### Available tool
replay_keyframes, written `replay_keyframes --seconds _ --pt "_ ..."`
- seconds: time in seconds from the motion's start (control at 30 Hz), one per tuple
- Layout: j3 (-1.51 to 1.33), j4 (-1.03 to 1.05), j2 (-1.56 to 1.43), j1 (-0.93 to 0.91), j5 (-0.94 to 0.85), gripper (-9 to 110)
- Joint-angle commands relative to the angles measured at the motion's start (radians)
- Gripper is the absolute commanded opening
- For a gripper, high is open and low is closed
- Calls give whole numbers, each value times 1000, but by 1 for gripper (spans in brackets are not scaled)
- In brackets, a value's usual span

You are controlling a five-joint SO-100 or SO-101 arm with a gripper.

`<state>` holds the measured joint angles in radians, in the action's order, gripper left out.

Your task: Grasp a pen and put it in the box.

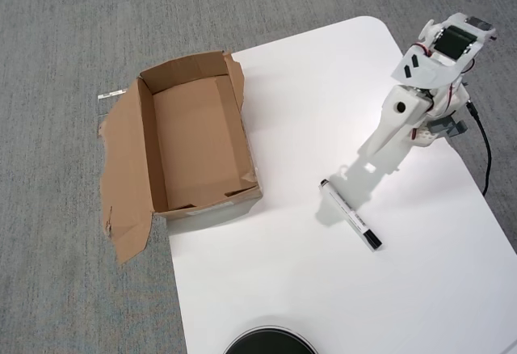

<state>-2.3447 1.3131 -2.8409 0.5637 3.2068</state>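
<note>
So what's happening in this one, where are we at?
A white robot arm reaches down over a white table toward a slim white marker pen with a black cap, which lies flat on the tabletop, not yet picked up. The arm's gripper hangs well above the table, away from the pen; whether its jaws are open cannot be told from this overhead view. The brown corrugated cardboard box sits open and empty at the table's left edge, torn flaps folded outward.

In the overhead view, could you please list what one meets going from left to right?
Brown corrugated cardboard box with torn flaps → slim white marker pen with a black cap → white arm's gripper → black cable at the table's right edge.
</note>
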Motion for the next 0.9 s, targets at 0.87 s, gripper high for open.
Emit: replay_keyframes --seconds 0.87 --pt "266 -14 526 127 38 2"
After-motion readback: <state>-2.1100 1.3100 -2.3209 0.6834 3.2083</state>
